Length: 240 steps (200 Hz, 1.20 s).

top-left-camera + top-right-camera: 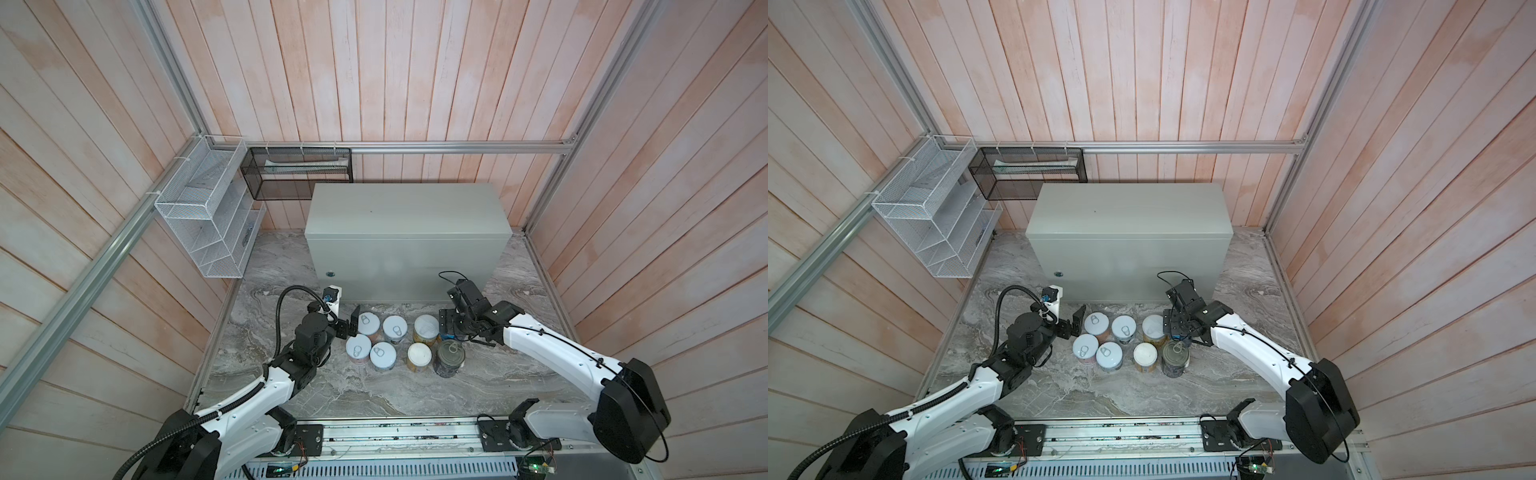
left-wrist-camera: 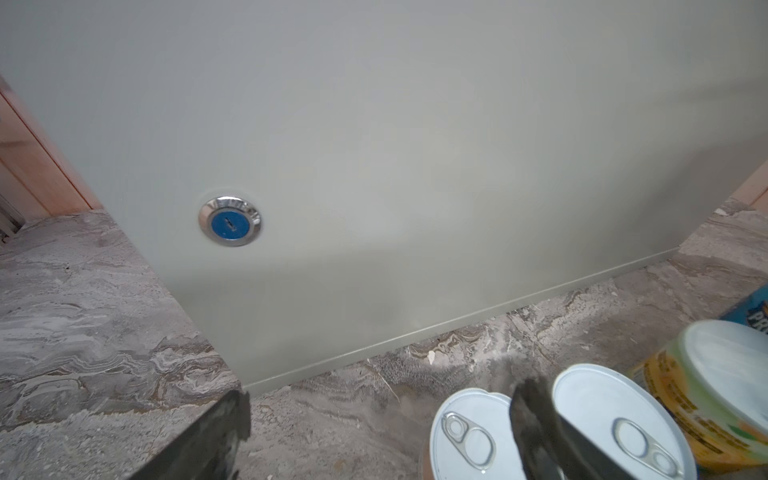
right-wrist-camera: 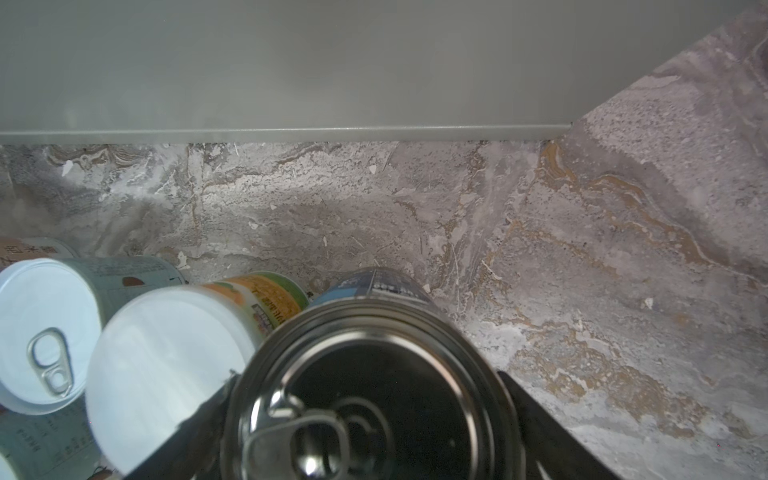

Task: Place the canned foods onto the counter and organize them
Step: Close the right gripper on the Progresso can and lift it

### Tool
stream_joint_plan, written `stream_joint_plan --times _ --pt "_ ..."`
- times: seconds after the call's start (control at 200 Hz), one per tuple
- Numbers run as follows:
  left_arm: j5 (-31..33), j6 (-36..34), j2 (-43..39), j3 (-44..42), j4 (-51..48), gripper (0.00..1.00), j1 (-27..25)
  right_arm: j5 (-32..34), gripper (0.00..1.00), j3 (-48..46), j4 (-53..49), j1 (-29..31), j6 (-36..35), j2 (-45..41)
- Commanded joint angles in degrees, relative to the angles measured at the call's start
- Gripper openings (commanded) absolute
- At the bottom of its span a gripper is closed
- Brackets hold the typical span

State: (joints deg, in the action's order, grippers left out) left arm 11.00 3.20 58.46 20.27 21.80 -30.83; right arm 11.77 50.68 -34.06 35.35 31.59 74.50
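Left gripper: jaws apart and holding nothing. In the left wrist view one finger seems to dip between the two rear short cans, but the fingers are above them and no can sits inside the gap.
Short pull-tab cans: four of them stand upright in a tight two-by-two block on the marble surface, at the left end of the group.
Yellow-green cans: two with white lids, one behind the other, just right of the short block.
Navy can: upright at the front right end, with a metal ring-pull top.
Light blue can: stands directly behind the navy can, largely hidden under the arm in both top views.
Right gripper: jaws stand on either side of the light blue can's upper wall. I cannot tell whether they press on it.
Counter: the grey box just behind the cans. No can stands on its flat top yet.
Handling: the cans are probably full, so rigid and fairly heavy, with smooth walls that could slip. A grip across the side wall below the rim looks best, not one on the lids or tabs. The close neighbours leave little room for the fingers.
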Motion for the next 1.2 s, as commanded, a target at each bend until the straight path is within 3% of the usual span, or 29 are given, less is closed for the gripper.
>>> stream_joint_plan --times 0.0,0.245,0.565,0.825,1.195 --pt "1.45 0.49 0.15 1.17 -0.53 1.0 -0.2 1.99 0.84 -0.93 -0.91 0.24 1.44 0.22" --pt "2.44 0.8 0.34 1.52 -1.15 1.0 -0.17 3.85 0.76 -1.42 -0.17 0.08 3.2 -2.66" --pt "1.8 0.84 0.95 1.62 -0.98 1.0 -0.19 4.22 0.73 -1.08 0.42 -0.28 3.13 -4.41" --pt "4.2 0.73 1.19 1.92 -1.83 1.0 -0.2 5.1 0.61 1.06 -0.03 -1.2 2.16 -5.48" --pt "4.6 0.84 1.59 2.23 -2.09 1.0 -0.19 4.95 0.61 6.36 -1.74 -2.13 -0.14 -5.94"
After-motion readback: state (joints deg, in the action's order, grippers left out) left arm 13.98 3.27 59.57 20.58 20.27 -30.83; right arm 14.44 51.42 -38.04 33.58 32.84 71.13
